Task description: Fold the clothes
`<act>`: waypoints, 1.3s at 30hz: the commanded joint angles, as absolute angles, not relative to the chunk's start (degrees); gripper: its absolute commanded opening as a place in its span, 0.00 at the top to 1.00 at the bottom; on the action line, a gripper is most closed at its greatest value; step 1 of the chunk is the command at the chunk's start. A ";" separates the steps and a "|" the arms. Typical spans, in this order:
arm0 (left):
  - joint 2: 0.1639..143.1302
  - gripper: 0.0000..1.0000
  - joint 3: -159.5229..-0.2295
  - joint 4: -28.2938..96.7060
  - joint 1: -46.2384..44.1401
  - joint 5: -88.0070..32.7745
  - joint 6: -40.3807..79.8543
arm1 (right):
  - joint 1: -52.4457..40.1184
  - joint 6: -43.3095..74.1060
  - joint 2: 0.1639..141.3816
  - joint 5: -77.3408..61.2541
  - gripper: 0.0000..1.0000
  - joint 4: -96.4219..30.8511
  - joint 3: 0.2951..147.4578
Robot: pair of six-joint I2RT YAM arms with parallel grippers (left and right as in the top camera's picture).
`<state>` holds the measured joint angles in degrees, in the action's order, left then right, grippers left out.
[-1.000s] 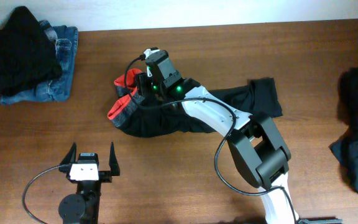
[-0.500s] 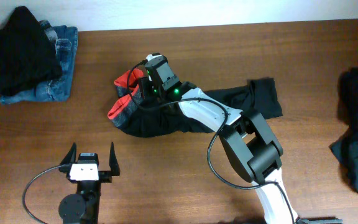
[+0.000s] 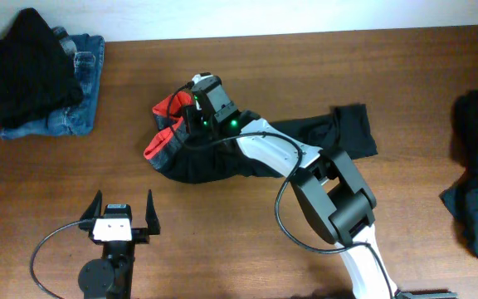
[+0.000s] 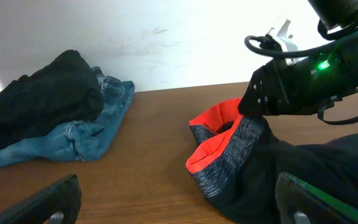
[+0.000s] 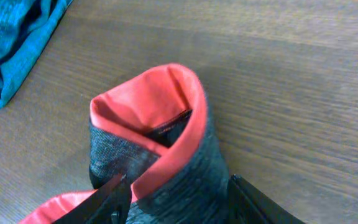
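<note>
At the middle of the worktop [image 3: 305, 66], the right gripper [image 5: 178, 194] has its jaws half-closed around the red-lined waistband [image 5: 145, 106] of the crumpled black trousers [image 3: 214, 166], pinching or not I cannot tell, so the thick fold may slip out on a lift, while the left gripper [image 3: 124, 203] keeps its jaws wide and empty, and the dark label [image 5: 169, 127] shows no readable writing

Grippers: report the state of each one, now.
Left gripper: open, holding nothing.
Right gripper: half-closed around the red-lined waistband of the dark garment.
</note>
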<state>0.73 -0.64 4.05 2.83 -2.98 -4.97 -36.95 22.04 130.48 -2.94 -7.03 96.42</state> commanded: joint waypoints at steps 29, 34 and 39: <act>0.40 0.01 -0.54 4.38 3.16 -3.62 -5.69 | -39.05 20.62 122.45 -0.47 0.96 -19.90 101.21; 0.40 0.01 -0.54 4.36 3.16 -3.62 -5.69 | -39.05 19.16 120.84 -5.48 0.96 -19.77 101.23; 0.40 0.01 -0.54 4.38 3.16 -3.62 -5.69 | -39.05 15.62 118.74 -7.35 0.96 -19.97 101.23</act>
